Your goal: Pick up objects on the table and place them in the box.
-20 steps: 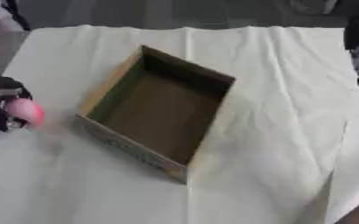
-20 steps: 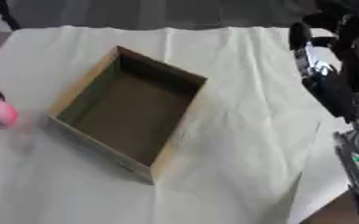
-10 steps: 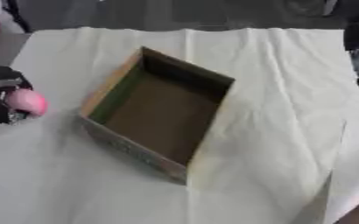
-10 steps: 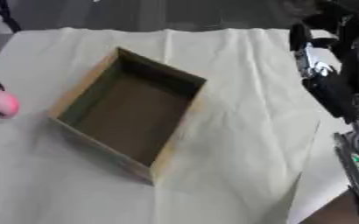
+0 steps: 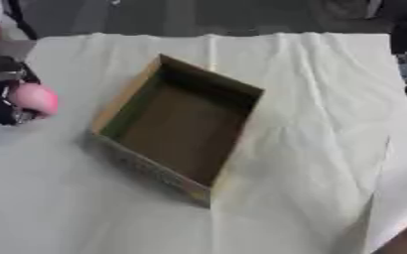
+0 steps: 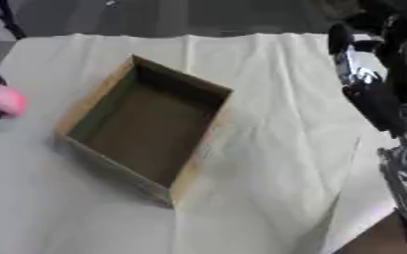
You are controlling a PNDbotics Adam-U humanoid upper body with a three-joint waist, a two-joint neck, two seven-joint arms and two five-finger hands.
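Nothing lies in the cardboard box (image 5: pixel 176 130) yet. The left hand (image 5: pixel 3 96) has its fingers curled round a pink ball (image 5: pixel 35 98), with the box just to its right. The right hand (image 6: pixel 363 84) hangs idle; its fingers' state is unclear.

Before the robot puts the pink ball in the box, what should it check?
1. Ball held: the left hand has its fingers curled round the pink ball. Ok.
2. Box open: the cardboard box has no lid. Ok.
3. Room inside: nothing shows in the box. Ok.
4. Ball over the box: it is left of the box, not above it. Not ok.
5. Right hand clear of the box: it is far right. Ok.
6. Ball lifted off the white cloth: cannot tell.
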